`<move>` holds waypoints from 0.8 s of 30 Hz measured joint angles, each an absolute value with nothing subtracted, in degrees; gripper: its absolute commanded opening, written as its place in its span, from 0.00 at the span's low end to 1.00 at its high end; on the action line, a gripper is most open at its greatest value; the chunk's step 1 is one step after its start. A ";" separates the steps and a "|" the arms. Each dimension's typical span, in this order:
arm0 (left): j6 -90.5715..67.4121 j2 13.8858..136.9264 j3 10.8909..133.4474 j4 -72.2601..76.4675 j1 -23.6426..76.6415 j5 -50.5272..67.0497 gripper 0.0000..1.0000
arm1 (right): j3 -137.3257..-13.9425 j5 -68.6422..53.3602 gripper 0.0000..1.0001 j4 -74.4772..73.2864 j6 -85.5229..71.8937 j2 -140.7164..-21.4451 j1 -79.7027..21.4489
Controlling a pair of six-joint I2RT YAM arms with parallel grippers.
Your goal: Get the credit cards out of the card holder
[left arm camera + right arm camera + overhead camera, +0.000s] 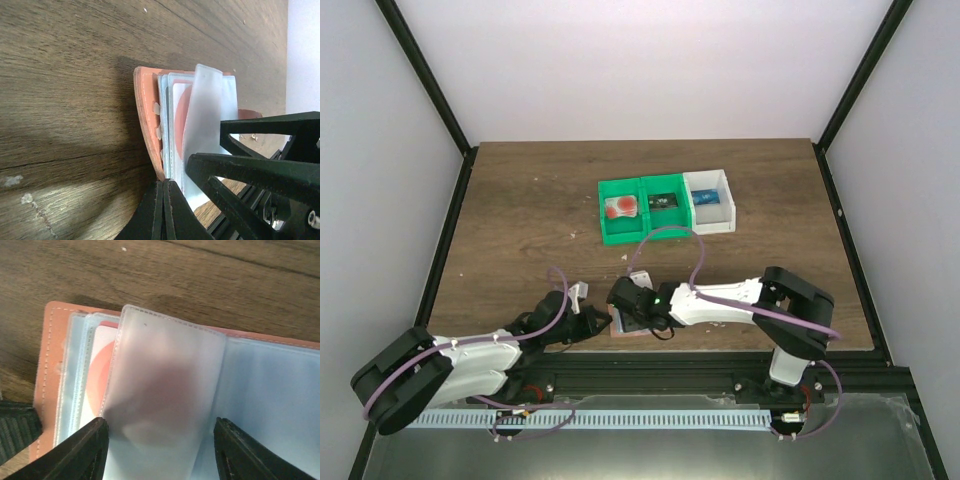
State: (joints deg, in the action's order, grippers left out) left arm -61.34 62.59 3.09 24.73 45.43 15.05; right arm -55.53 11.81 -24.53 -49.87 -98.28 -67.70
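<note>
The card holder (623,328) lies open on the table near the front edge, salmon-pink rim (42,370) around blue-grey pockets. A credit card (97,375) with a red-orange blot sits in a left pocket and also shows in the left wrist view (181,110). A translucent pocket leaf (165,385) stands up between the fingers of my right gripper (160,455), which is open and straddles it. My left gripper (167,187) is shut, its tips pinching the near edge of the holder's cover (147,115). Another such card (620,207) lies in the green bin.
A green bin (620,235) with two compartments and a white bin (712,222) stand mid-table; the green bin's right compartment holds a dark card (665,203), the white one a blue card (707,198). The table's front edge runs just in front of the holder.
</note>
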 measured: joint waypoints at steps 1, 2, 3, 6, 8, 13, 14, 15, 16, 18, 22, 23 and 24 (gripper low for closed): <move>-61.34 62.59 3.09 24.73 45.43 15.03 0.00 | -55.53 12.19 0.56 -24.82 -50.06 -98.24 -67.70; -61.34 62.59 3.09 24.73 45.43 15.05 0.00 | -55.53 12.62 0.53 -25.23 -50.26 -98.06 -67.70; -61.34 62.59 3.09 24.73 45.43 15.05 0.00 | -55.51 13.06 0.50 -25.71 -50.22 -97.84 -67.70; -61.34 62.59 3.09 24.77 45.43 15.05 0.00 | -55.33 14.17 0.46 -27.09 -50.43 -97.30 -67.70; -61.34 62.59 3.09 24.77 45.43 15.05 0.00 | -55.33 15.16 0.46 -28.14 -50.74 -97.21 -67.70; -61.36 62.48 3.09 24.80 45.43 15.05 0.00 | -55.11 17.43 0.45 -30.48 -51.57 -96.82 -67.70; -61.36 62.48 3.09 24.80 45.43 15.05 0.00 | -55.00 17.89 0.45 -31.16 -51.81 -96.60 -67.70; -61.36 62.46 3.09 24.80 45.43 15.05 0.00 | -54.87 18.59 0.45 -32.27 -52.25 -96.20 -67.70; -61.36 62.39 3.09 24.80 45.43 15.05 0.00 | -54.68 19.11 0.45 -33.01 -52.56 -95.77 -67.70; -61.36 62.17 3.09 24.80 45.43 15.05 0.00 | -54.11 20.45 0.45 -35.16 -53.43 -94.04 -67.70; -61.36 62.02 3.09 24.80 45.43 15.05 0.00 | -50.96 22.55 0.45 -36.80 -54.78 -88.14 -67.11; -61.36 62.04 3.09 24.77 45.43 15.05 0.00 | -49.98 22.79 0.45 -37.15 -55.02 -86.61 -66.92; -61.36 62.04 3.09 24.80 45.43 15.05 0.00 | -49.15 23.05 0.45 -37.56 -55.16 -85.23 -66.70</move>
State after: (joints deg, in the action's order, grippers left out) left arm -61.36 62.04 3.09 24.80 45.43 15.05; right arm -49.15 23.05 -37.56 -55.16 -85.23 -66.70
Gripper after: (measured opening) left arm 0.019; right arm 0.450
